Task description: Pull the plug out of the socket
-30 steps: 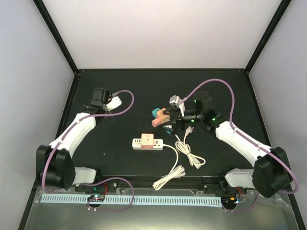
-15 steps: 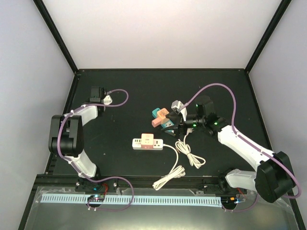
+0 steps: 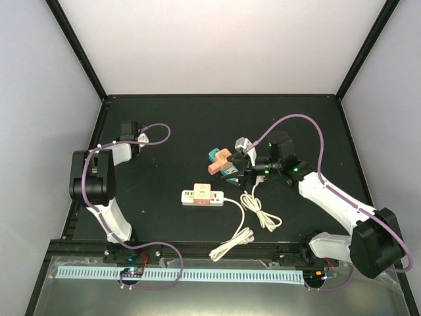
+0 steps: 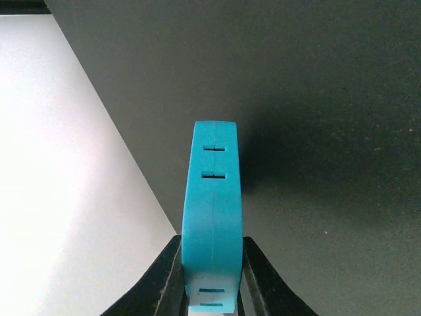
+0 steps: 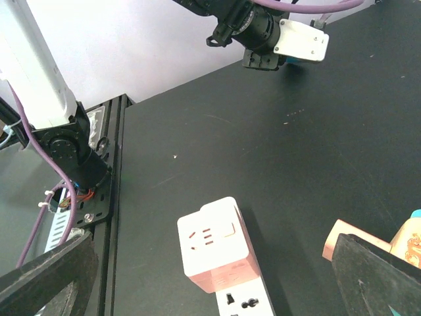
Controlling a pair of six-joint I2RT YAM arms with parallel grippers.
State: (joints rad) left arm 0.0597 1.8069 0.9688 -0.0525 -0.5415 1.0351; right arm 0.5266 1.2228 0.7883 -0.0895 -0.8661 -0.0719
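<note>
A white power strip (image 3: 194,197) lies flat mid-table with a pink-and-white cube plug (image 3: 202,191) seated in it. In the right wrist view the plug (image 5: 214,247) stands on the strip (image 5: 247,299). My right gripper (image 3: 222,165) is open and empty, hovering just up and right of the plug. In its own view the gripper (image 5: 210,266) has jaws spread wide, with black fingers (image 5: 46,276) at both lower corners. My left gripper (image 3: 127,128) is far away at the table's left edge. Its black fingers are closed on a teal slotted block.
The strip's white cord (image 3: 241,227) runs right and lies in loose coils near the front edge. A second coiled white cable (image 3: 262,214) lies under the right arm. The left arm's white wrist camera (image 5: 299,43) shows at the top of the right wrist view.
The left arm has folded back toward the table's left edge. The right gripper has shifted slightly down and right, and is still open.
</note>
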